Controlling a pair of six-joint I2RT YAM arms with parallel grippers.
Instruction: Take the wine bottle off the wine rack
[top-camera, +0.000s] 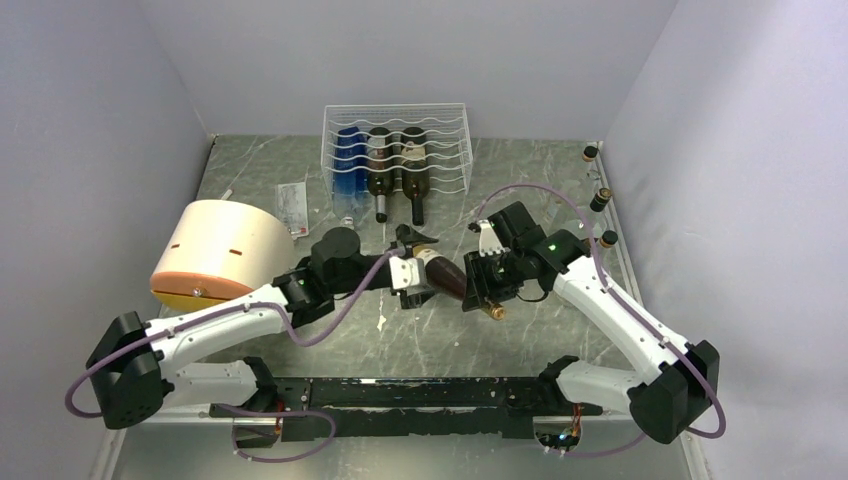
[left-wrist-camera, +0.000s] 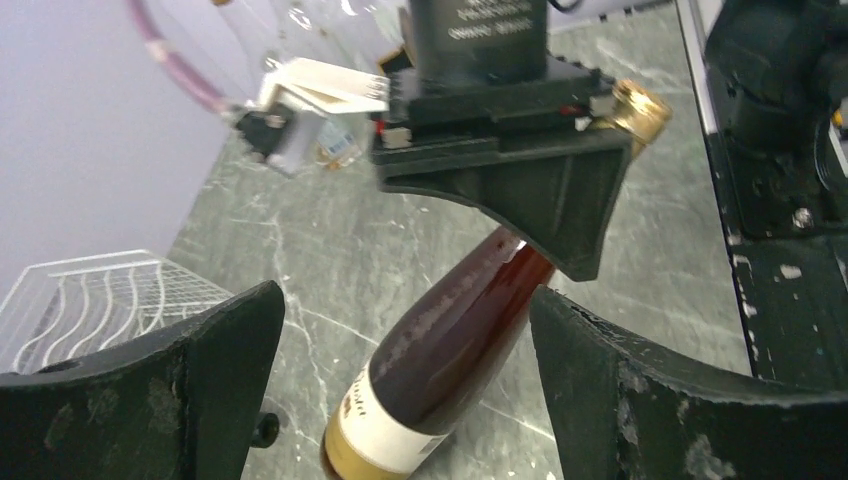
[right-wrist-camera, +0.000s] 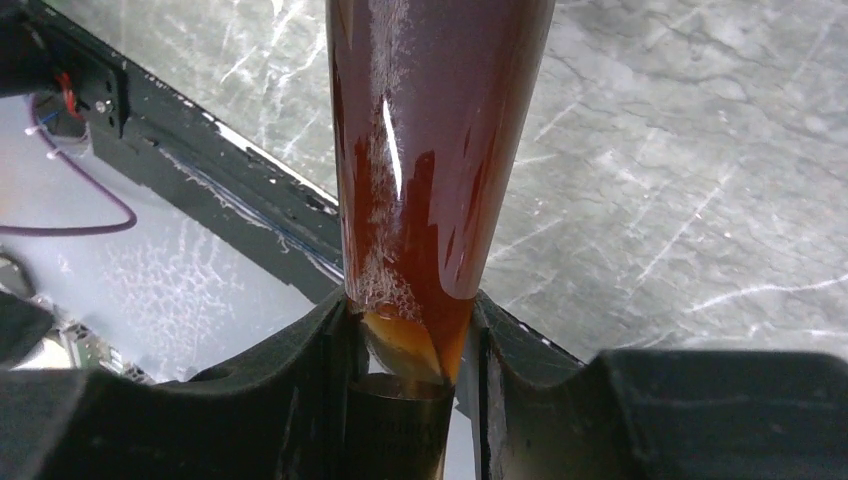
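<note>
A dark brown wine bottle (top-camera: 448, 275) with a gold-foil neck hangs tilted above the table, in front of the white wire wine rack (top-camera: 397, 150). My right gripper (top-camera: 482, 292) is shut on its neck, which the right wrist view shows pinched between the fingers (right-wrist-camera: 410, 335). My left gripper (top-camera: 420, 268) is open, its fingers wide apart on either side of the bottle's body (left-wrist-camera: 450, 340); the right finger (left-wrist-camera: 600, 380) is close to the glass. The rack, whose corner shows in the left wrist view (left-wrist-camera: 90, 300), holds a blue bottle (top-camera: 350, 160) and two dark bottles (top-camera: 396, 165).
A cream cylindrical drum (top-camera: 215, 250) lies at the left by the left arm. A small card (top-camera: 292, 207) lies beside the rack. Clear bottles with dark caps (top-camera: 600, 198) stand along the right wall. A black rail (top-camera: 400, 395) runs along the near edge.
</note>
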